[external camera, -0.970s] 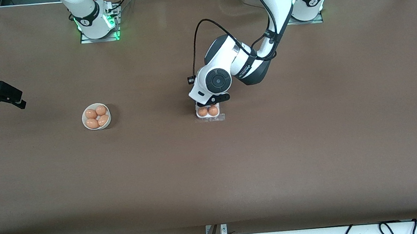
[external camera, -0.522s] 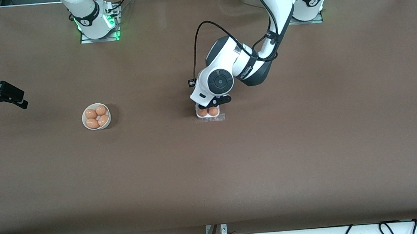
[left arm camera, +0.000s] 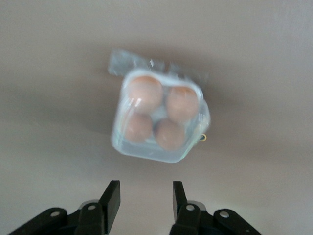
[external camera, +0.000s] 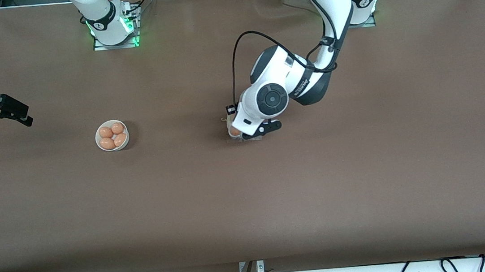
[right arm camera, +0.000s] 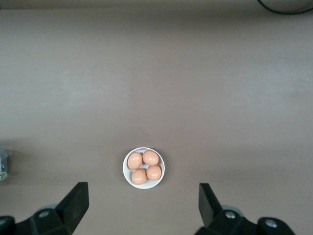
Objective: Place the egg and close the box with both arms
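Comparing with a second ago, my left arm has slid toward its own end of the table and a bit toward the front camera, so its wrist now hides most of the box (external camera: 234,132). The left gripper (left arm camera: 143,196) hovers well above the box, fingers apart and holding nothing. From the left wrist view the box (left arm camera: 159,120) has all four cells filled with orange-brown eggs, and the clear lid looks folded down over them, so I'd guess closing is about done. The right gripper (right arm camera: 143,201) waits spread wide, high above the bowl (right arm camera: 144,167) of spare eggs.
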